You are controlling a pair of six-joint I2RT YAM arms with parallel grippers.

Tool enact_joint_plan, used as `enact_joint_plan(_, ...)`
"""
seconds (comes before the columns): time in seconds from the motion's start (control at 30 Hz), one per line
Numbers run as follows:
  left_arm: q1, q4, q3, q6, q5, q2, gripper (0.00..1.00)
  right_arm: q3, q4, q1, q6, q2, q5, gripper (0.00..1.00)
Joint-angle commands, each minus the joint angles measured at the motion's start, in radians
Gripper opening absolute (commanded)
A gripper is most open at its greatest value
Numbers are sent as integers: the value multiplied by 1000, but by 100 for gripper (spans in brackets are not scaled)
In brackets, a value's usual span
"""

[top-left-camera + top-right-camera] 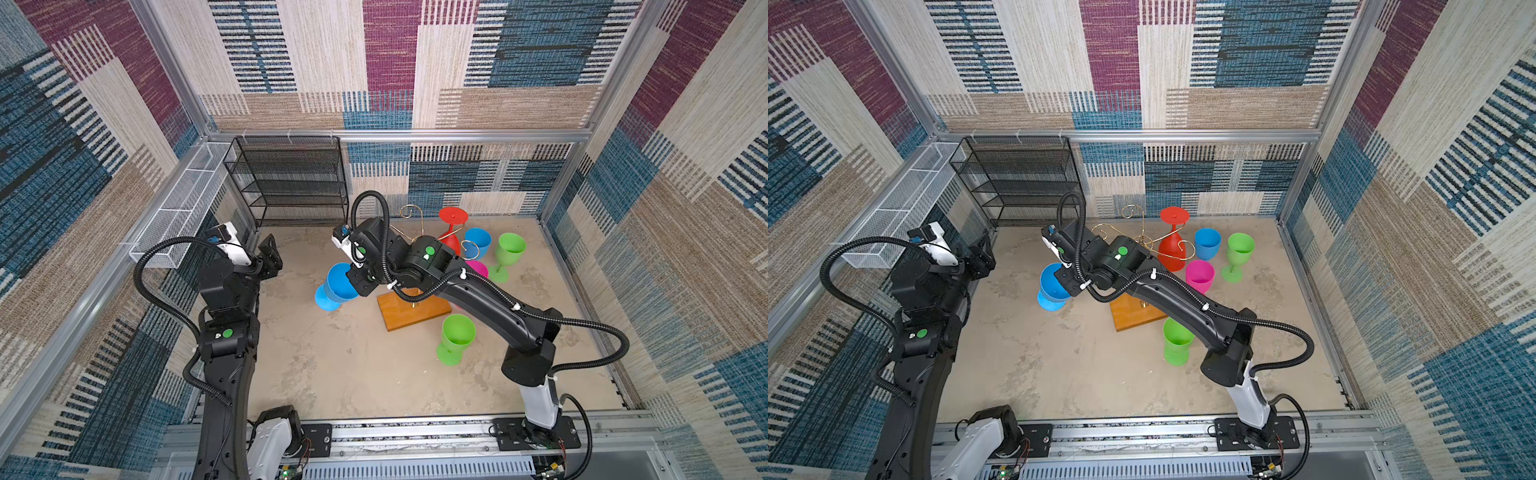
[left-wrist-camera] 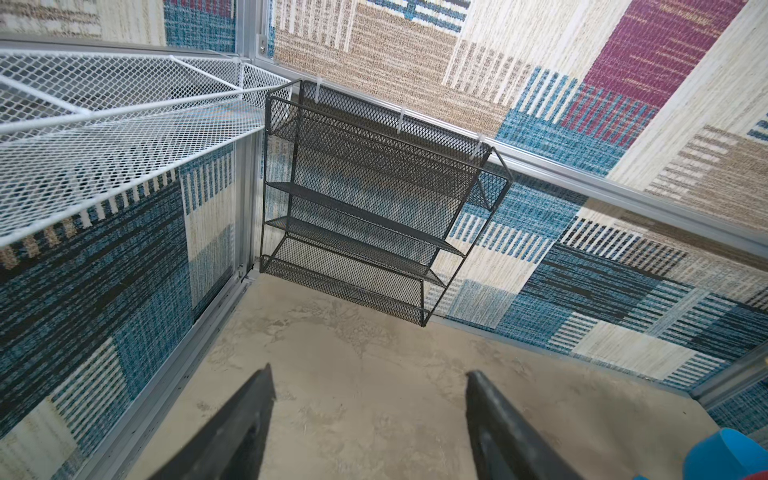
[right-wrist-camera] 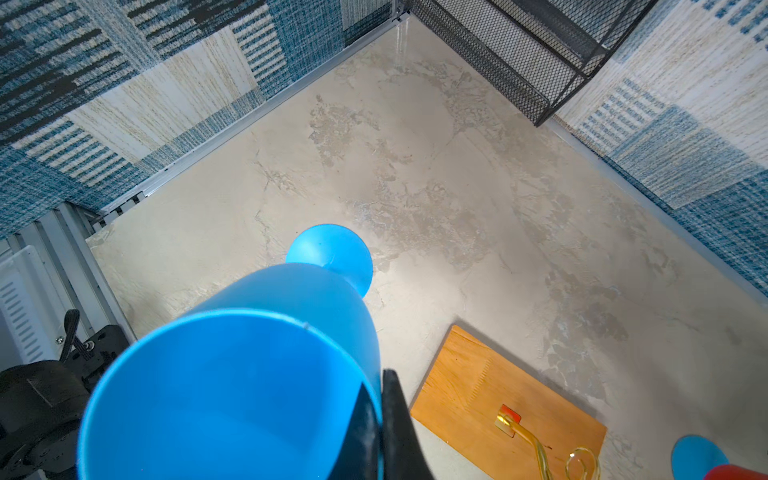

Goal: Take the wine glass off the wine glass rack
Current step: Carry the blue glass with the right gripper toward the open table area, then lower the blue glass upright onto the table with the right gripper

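My right gripper (image 3: 376,399) is clamped on the rim of the blue wine glass (image 3: 232,374) — one finger inside the bowl, one outside. The glass runs straight away from the gripper, tilted, with its foot farthest out and well above the table (image 3: 415,166), not touching it. The wine glass rack (image 3: 498,395) stands just beside the gripper, clear of the glass. My left gripper (image 2: 369,374) — well apart, jaws wide — holds nothing.

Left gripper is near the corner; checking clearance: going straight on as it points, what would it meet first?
Probably the black mesh shelf; the left gripper aims its open jaws at it, though depth is unclear.
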Motion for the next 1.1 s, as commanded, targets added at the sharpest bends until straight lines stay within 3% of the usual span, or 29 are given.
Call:
enact_joint_plan(0.0, 1, 37, 14, 1, 2, -4, 75, 74, -40, 2, -20, 11, 16, 0)
enact_joint_plan(0.7, 2, 45, 26, -23, -7, 16, 75, 52, -58, 96, -58, 16, 29, 0)
enact_joint_plan(1.07, 8, 45, 32, -38, -17, 42, 76, -63, -62, 123, -50, 9, 14, 0)
